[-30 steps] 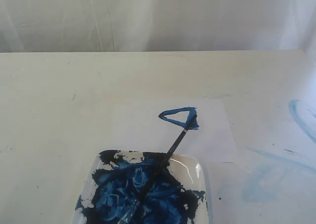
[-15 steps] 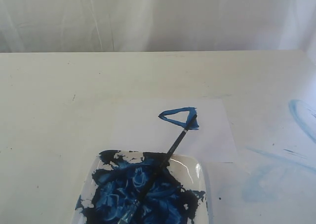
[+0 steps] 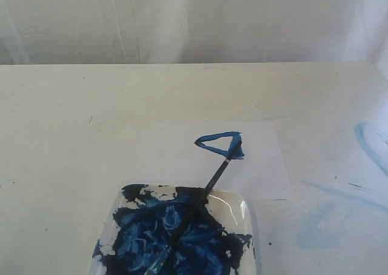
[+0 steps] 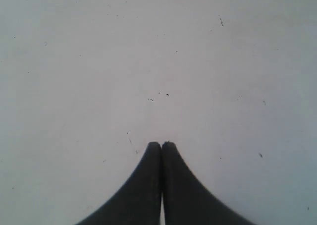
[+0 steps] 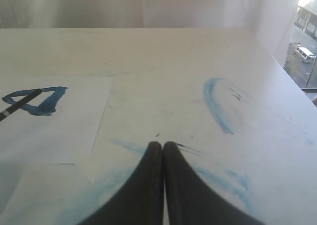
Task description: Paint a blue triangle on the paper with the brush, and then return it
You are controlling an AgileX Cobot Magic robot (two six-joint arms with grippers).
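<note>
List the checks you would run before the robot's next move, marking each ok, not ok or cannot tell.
1. Blue triangle closed on the paper: ok, three strokes meet.
2. Brush released, bristle end in the paint tray: ok.
3. Brush handle clear of the triangle: not ok, its tip lies over one corner.
4. Left gripper shut and empty: ok.
5. Right gripper shut and empty: ok.
6. Tabletop free of stray paint: not ok, pale blue smears beside the paper.
</note>
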